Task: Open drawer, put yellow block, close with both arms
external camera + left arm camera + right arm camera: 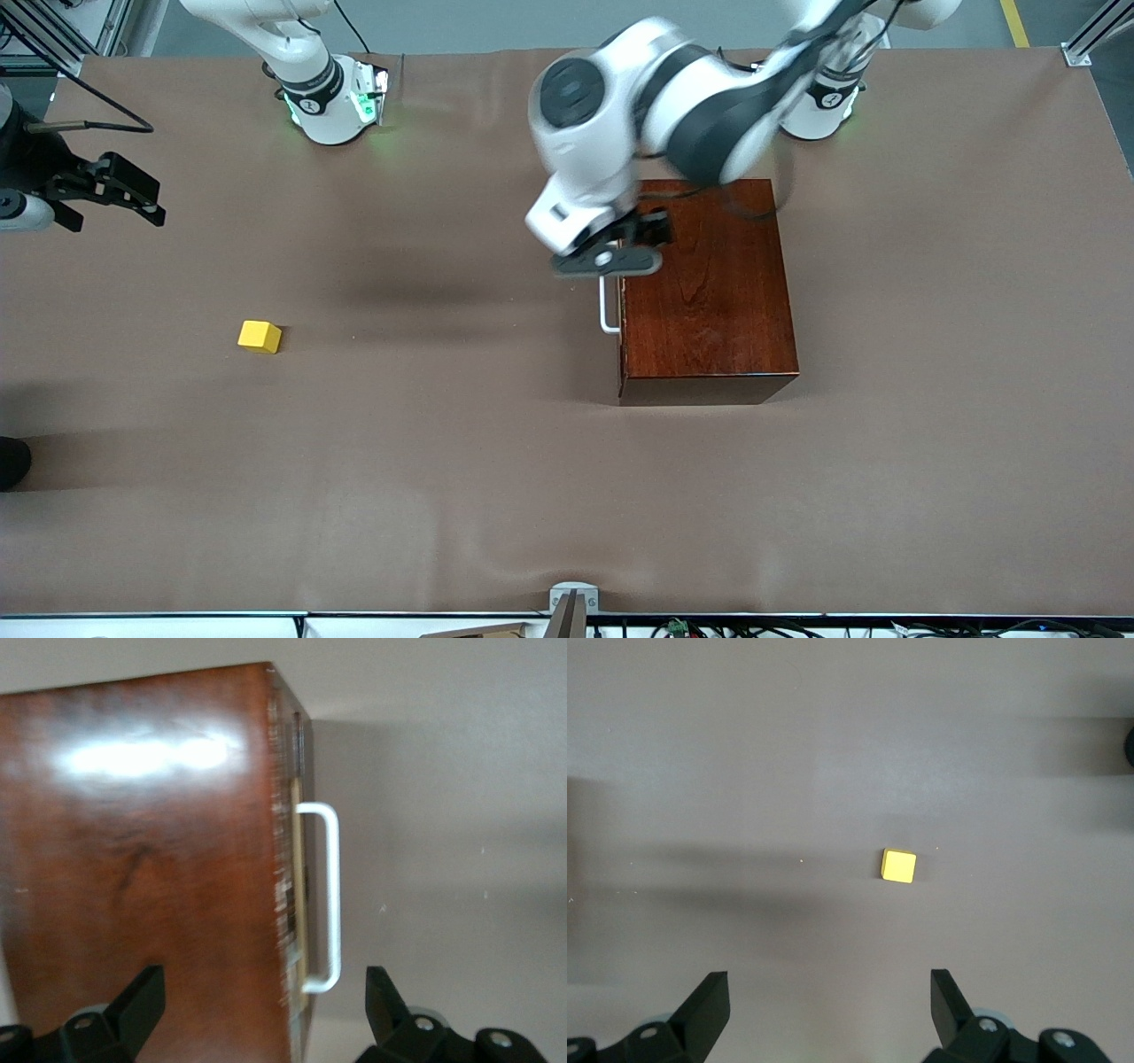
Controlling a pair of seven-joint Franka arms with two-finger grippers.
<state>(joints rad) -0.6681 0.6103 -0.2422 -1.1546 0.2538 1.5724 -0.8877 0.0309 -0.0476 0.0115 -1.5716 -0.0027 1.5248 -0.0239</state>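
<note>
The dark reddish-brown wooden box (709,292) stands toward the left arm's end of the table. Its drawer is pushed in, and the white U-shaped handle (608,306) faces the right arm's end. My left gripper (640,241) is open and empty over the box's top edge above the handle. The left wrist view shows the box (133,859), the handle (330,895) and the open gripper (263,1005) straddling the drawer's front. The yellow block (260,337) lies on the table toward the right arm's end. My right gripper (151,202) is open and hangs high over the table; the block (899,865) shows between its spread fingers (709,1001).
The table is covered by a brown cloth (443,461). The two arm bases (332,102) stand along the edge farthest from the front camera. A small metal bracket (573,602) sits at the nearest table edge.
</note>
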